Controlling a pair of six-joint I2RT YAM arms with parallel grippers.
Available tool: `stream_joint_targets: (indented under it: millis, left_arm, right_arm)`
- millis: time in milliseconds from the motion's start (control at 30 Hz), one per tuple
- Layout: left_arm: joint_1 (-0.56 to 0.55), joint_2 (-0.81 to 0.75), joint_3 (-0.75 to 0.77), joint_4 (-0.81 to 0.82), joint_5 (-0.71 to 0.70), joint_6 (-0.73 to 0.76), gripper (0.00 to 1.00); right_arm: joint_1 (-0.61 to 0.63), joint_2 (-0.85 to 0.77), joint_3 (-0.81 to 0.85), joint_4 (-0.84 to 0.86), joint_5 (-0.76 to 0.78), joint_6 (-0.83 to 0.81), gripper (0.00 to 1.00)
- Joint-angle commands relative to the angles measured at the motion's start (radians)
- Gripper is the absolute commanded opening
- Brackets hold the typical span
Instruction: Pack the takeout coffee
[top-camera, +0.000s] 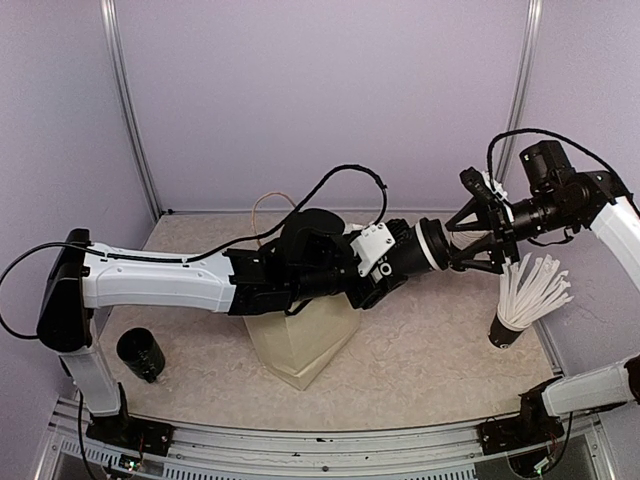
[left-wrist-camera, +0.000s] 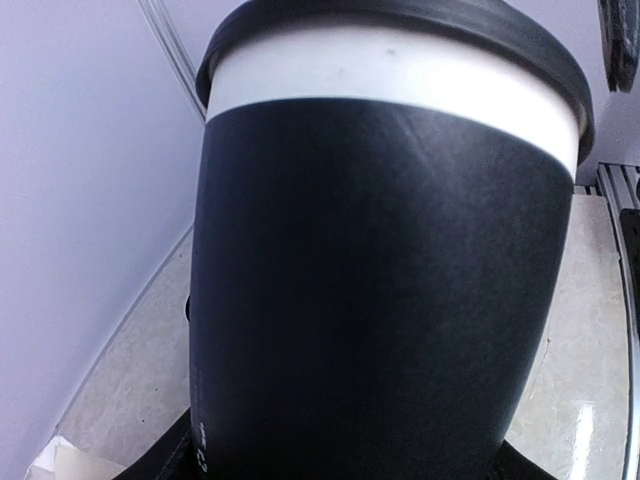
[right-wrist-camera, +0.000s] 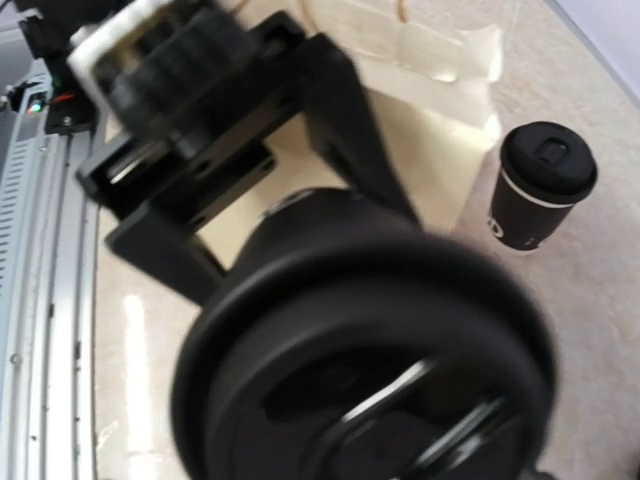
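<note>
The takeout coffee (top-camera: 425, 248), a black paper cup with a white band under its black lid, lies sideways in the air above the table, lid facing right. My left gripper (top-camera: 398, 262) is shut on its body. The cup fills the left wrist view (left-wrist-camera: 380, 300), with the lid (left-wrist-camera: 400, 15) on top. My right gripper (top-camera: 455, 246) is open, its fingertips spread just in front of the lid. In the right wrist view the lid (right-wrist-camera: 370, 370) is close and blurred, and my right fingers do not show.
A cream paper bag (top-camera: 300, 340) stands under the left arm. A black cup of white sticks (top-camera: 520, 300) stands at the right. Another black lidded cup (top-camera: 140, 355) stands at the front left, and a different one shows behind the bag in the right wrist view (right-wrist-camera: 540, 190).
</note>
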Motion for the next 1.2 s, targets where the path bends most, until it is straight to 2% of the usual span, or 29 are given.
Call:
stream_joint_targets:
  millis: [0,533,767,1167]
  left_arm:
    - [0.008,-0.038,-0.010,0.072,0.062,-0.045,0.66]
    - [0.006,-0.037,-0.001,0.038,0.091,-0.043,0.67]
    - [0.006,-0.035,0.004,0.036,0.095,-0.037,0.67]
    - [0.006,-0.039,0.010,0.020,0.117,-0.036,0.68]
  right_arm:
    - [-0.007,-0.013,-0.012,-0.023,-0.049,-0.013,0.84]
    - [-0.006,0.006,0.026,0.007,-0.026,0.017,0.87]
    - [-0.006,0.001,0.065,-0.016,0.069,0.006,0.89]
    - [0.002,0.044,0.044,-0.071,-0.004,-0.044,0.87]
